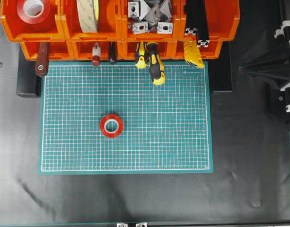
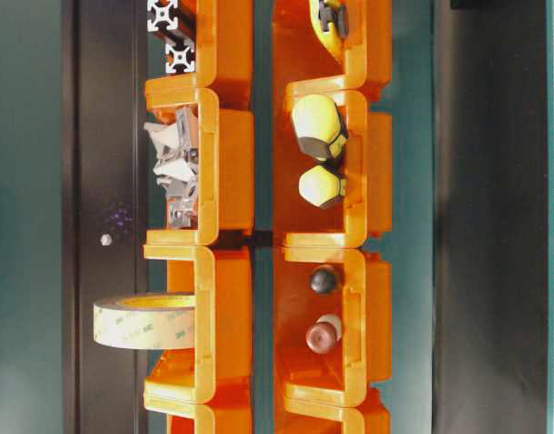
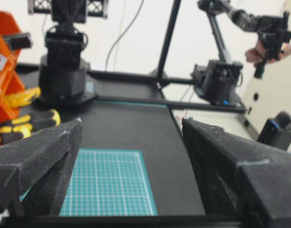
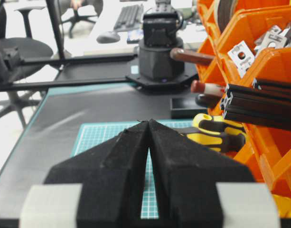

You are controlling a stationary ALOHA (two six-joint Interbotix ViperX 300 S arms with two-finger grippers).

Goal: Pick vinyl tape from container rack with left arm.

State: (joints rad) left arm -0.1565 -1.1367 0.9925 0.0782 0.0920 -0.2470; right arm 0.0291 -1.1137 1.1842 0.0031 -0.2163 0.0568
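- While one red vinyl tape point(image 1: 111, 125) lies flat on the green cutting mat point(image 1: 182, 142), well in front of the container rack point(image 1: 64, 30), a second red roll point(image 1: 33, 9) sits in the rack's top-left bin; which of the two is the task's roll cannot be told for certain.
- With a roll already out on the mat, I judge the pick either done or the arm parked before a fresh reach.
- Left gripper point(image 3: 131, 156): fingers point(image 3: 41, 156) spread wide with nothing between them, looking level across the mat, with the rack at the left edge of its view.
- Right gripper point(image 4: 149, 156): fingers pressed together, empty, the rack to its right.
- Cream tape point(image 1: 88, 14) stands in the bin next to the red roll.
- If the rack roll is wanted, the next move calls for swinging the left gripper to that top-left bin and coming down over the roll's rim, clear of the bin wall.
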